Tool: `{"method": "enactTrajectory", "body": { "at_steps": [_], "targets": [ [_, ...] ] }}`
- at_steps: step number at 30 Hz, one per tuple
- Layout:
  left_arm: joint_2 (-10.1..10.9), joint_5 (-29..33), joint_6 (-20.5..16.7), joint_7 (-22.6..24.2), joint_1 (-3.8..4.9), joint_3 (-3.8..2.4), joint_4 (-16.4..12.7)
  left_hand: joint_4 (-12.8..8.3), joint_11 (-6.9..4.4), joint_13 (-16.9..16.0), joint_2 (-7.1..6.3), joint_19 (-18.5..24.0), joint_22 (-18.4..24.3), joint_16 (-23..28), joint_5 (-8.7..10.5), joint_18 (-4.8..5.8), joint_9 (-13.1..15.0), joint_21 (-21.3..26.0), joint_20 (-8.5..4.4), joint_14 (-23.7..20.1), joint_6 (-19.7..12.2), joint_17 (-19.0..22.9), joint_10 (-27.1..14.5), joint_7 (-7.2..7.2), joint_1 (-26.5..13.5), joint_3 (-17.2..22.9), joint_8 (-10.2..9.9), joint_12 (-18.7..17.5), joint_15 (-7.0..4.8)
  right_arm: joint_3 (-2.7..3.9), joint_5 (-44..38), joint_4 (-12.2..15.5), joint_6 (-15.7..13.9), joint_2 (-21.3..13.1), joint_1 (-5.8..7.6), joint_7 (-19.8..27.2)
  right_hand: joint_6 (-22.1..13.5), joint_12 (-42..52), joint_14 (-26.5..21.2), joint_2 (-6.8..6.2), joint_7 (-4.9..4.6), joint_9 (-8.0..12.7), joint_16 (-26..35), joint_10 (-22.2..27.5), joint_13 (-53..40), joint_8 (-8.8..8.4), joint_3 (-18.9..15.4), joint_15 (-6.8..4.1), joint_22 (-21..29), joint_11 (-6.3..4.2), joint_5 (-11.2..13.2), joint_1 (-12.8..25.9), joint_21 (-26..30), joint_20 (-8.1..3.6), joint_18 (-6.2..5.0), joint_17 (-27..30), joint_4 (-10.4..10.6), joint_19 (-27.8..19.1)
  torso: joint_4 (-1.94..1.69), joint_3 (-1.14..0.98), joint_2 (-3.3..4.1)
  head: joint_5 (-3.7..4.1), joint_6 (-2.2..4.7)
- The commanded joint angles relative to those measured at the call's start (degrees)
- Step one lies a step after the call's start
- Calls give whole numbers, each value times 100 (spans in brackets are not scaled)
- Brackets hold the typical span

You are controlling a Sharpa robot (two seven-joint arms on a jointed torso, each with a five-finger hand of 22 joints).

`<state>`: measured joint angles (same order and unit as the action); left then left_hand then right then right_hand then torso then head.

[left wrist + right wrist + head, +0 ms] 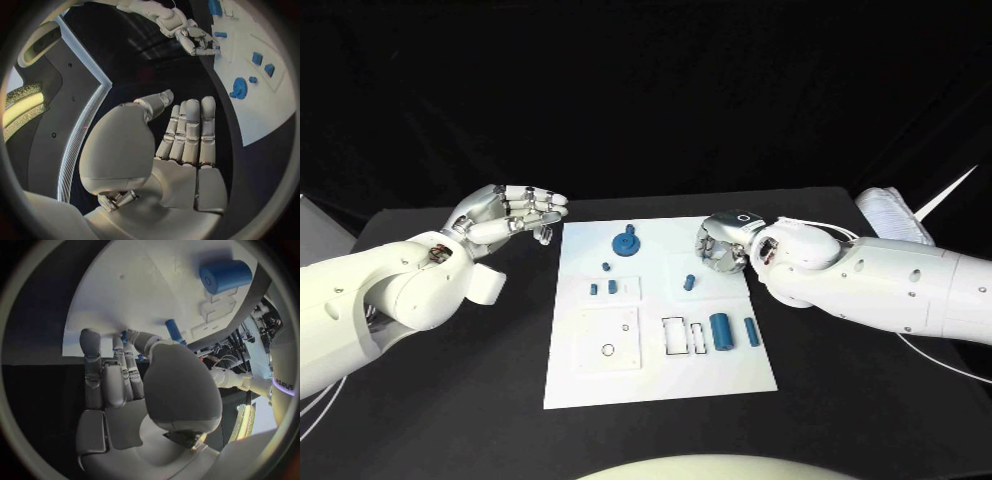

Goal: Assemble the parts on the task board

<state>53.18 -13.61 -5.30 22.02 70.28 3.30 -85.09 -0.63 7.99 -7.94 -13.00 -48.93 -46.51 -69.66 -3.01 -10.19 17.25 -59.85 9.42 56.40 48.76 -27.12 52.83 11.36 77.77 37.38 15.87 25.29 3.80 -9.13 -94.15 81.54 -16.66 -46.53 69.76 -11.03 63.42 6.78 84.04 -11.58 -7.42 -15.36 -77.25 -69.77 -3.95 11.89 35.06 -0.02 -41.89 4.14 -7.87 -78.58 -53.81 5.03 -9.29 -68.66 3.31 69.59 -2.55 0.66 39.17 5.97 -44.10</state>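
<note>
Left hand holds nothing, right hand holds a small blue part: left hand (509,215) waits beside the white task board (661,370) with fingers apart, right hand (727,243) hovers over it, fingers closed on the part.

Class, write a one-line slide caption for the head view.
Right hand reaches over the white task board and its blue parts; left hand hovers beside it.

No legible text, labels, numbers or signs on any surface.
</note>
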Motion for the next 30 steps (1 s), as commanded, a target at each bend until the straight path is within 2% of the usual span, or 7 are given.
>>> {"method": "enactTrajectory", "body": {
  "at_steps": [1,7,12,17,23,30],
  "targets": [
    [-1,43,-12,53,0,-7,-23,-1,-3,-8,23,3,7,24,-13,-42,8,37,12,5,-20,9,-41,6,-38,-31,-40,27,7,-33,-69,-6,251,31,-65,-47,66,-13,239,126,-1,-52,-31,-101,-19,57,82,-54,-83,-26,17,-29,-68,-23,66,-7,-50,51,-1,0,-4,16,-14],
    [1,28,-19,39,0,-8,-20,-2,-4,-9,28,-2,10,23,-13,-42,9,40,11,11,-22,10,-42,6,-33,-32,-41,31,5,-33,-217,11,174,41,-91,-182,88,-66,226,193,18,-168,-64,-297,-43,147,300,-106,-341,-68,-10,-88,-282,-68,90,-7,-285,74,-1,1,-10,19,-28],
    [0,18,-23,32,0,-8,-6,-5,-4,-9,31,-6,12,22,-14,-43,9,42,11,15,-23,11,-44,5,-27,-33,-42,33,5,-32,-276,66,-157,16,-100,-241,79,-127,219,206,22,-233,-84,-377,-56,180,445,-128,-544,-80,79,-75,-452,-76,111,-4,-426,71,2,2,-13,15,-25],
    [-7,15,-30,31,0,-8,17,-10,-5,-10,32,-11,15,21,-14,-43,9,44,11,21,-24,11,-48,5,-20,-35,-43,35,3,-22,-259,174,-542,-45,-98,-211,84,-138,220,204,21,-248,-94,-396,-59,189,467,-134,-613,-83,87,-63,-506,-74,119,-13,-449,84,6,-2,-16,14,-16],
    [-24,14,-33,24,0,-8,61,-10,-5,-10,32,-11,15,21,-14,-43,9,44,11,21,-24,11,-48,5,-20,-35,-43,35,3,26,-130,371,-992,-167,-39,-104,87,-155,226,199,19,-266,-119,-415,-62,200,490,-135,-691,-83,100,-40,-569,-72,129,-44,-472,99,6,5,-27,28,4],
    [-54,14,-41,19,-1,-8,111,-10,-3,-10,30,-16,18,20,-13,-43,9,48,10,27,-27,12,-56,8,-20,-42,-45,36,4,90,119,697,-1284,-348,60,40,87,-159,228,197,17,-271,-128,-418,-62,202,494,-135,-714,-82,102,-34,-586,-72,132,-55,-477,104,10,1,-24,30,26]
  ]
}}
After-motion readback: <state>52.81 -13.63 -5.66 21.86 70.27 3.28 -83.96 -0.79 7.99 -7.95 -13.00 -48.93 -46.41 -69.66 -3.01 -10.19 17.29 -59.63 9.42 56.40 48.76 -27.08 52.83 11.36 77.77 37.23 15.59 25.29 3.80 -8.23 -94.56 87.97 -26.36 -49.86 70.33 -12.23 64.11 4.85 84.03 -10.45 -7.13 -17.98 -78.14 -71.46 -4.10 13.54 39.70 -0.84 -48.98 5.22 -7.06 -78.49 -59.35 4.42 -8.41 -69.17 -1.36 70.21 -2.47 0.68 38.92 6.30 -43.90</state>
